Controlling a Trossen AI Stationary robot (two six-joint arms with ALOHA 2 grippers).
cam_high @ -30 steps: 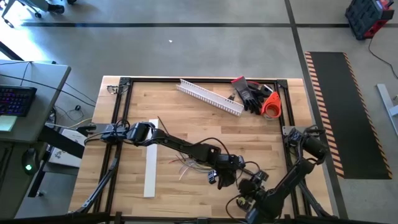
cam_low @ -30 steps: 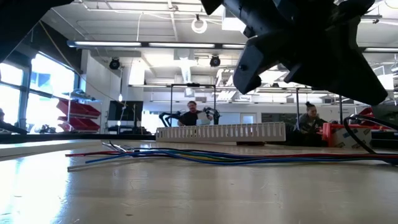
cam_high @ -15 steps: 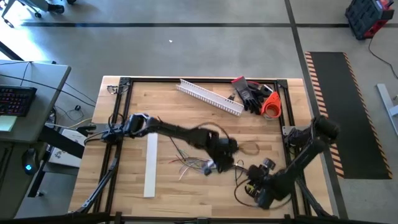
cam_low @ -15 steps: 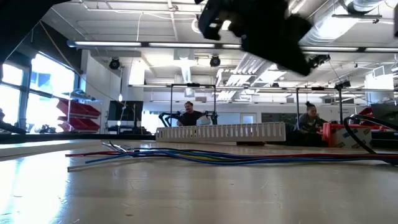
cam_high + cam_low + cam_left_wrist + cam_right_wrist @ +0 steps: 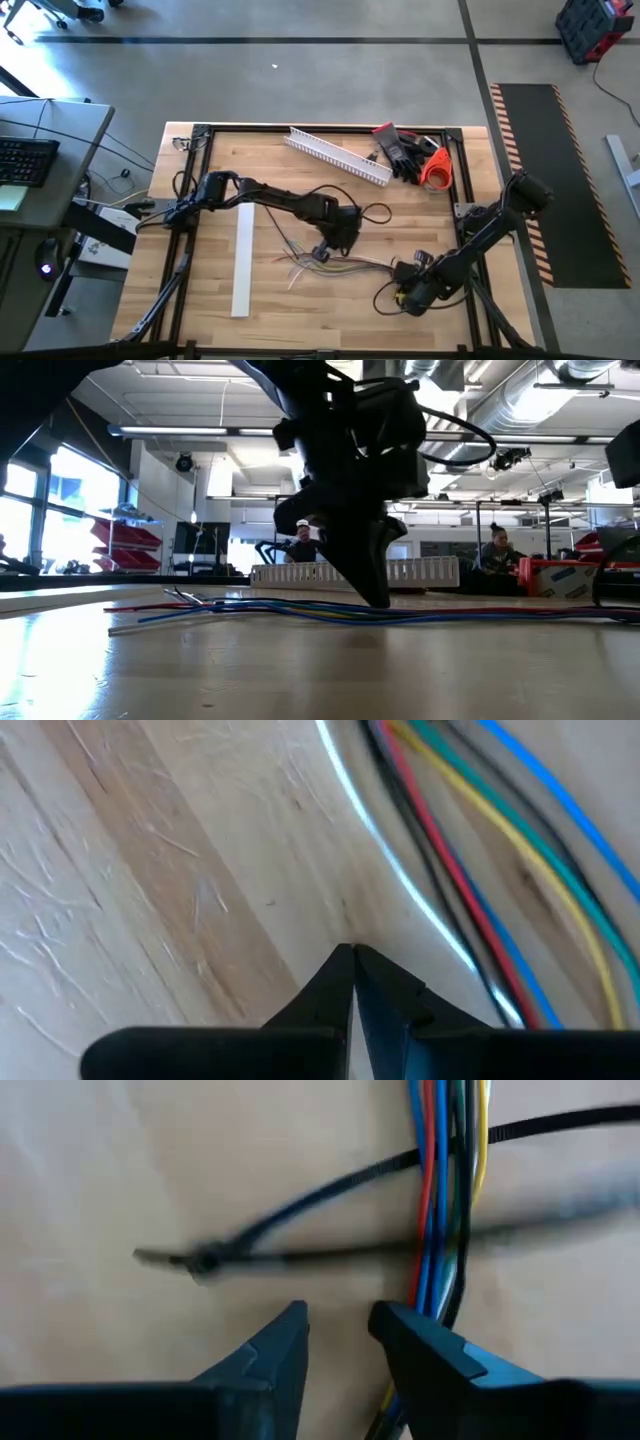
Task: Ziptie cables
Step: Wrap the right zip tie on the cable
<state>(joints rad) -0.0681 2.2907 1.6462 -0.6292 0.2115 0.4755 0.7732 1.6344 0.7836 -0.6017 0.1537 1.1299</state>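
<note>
Black zip tie (image 5: 300, 1205) loops across the cables (image 5: 445, 1190) just ahead of right gripper (image 5: 338, 1330), jaws part-open, empty; left gripper (image 5: 352, 960) shut beside the cables.

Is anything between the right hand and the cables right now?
Nothing visible. In the right wrist view the right hand is open over bare wood, with the cables just ahead and the black zip tie looped around them. The left hand is shut, beside the bundle.
</note>
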